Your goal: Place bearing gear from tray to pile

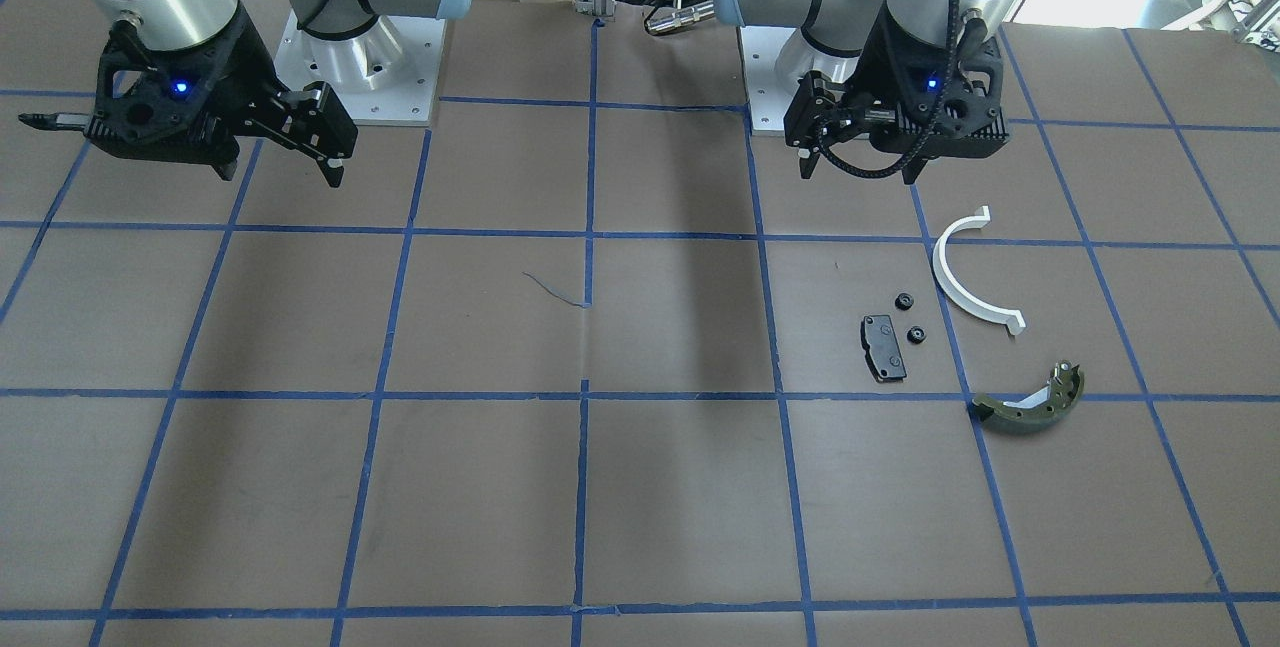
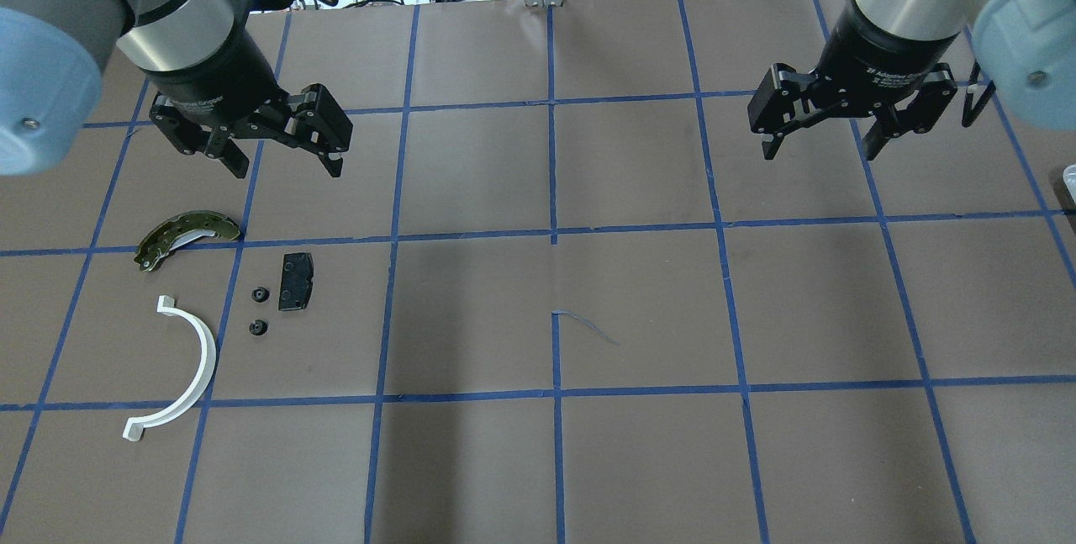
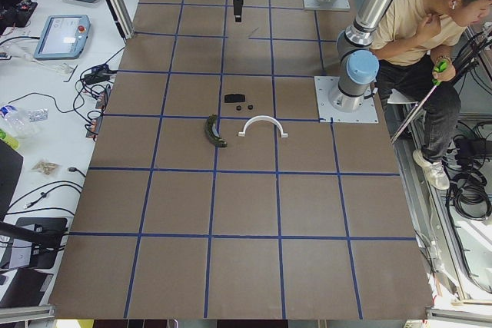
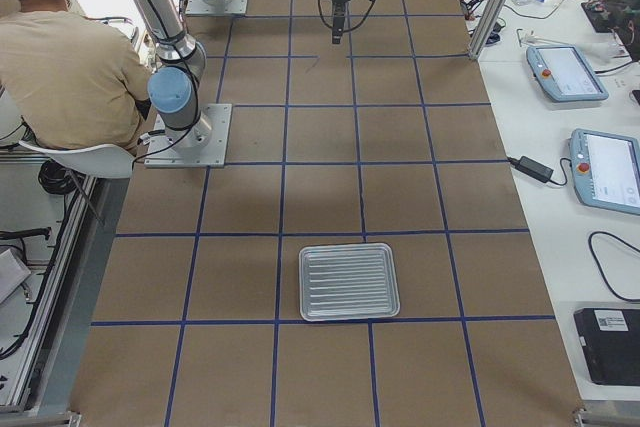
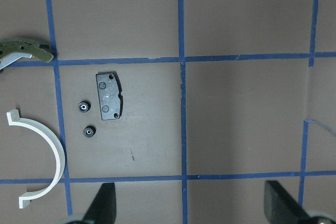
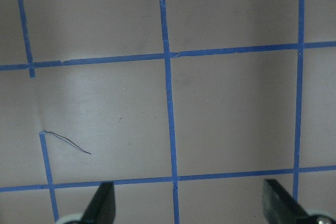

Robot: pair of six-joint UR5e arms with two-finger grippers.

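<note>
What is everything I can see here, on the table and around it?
Gears: two, black, beside the pad, left arm's side.
Brake pad: one, black, same group.
Half-ring: one, white, same group.
Brake shoe: one, olive-green, same group.
Tray: one, silver, empty, table's right end.
Table: one, brown, blue tape grid.
Person: one, beige shirt, seated by the arm bases.
Left gripper: black, open, near the group.
Right gripper: black, open, over bare table.

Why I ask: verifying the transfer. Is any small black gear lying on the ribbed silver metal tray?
No: the ribbed silver metal tray lies bare; two small black gears sit beside the black brake pad.
</note>
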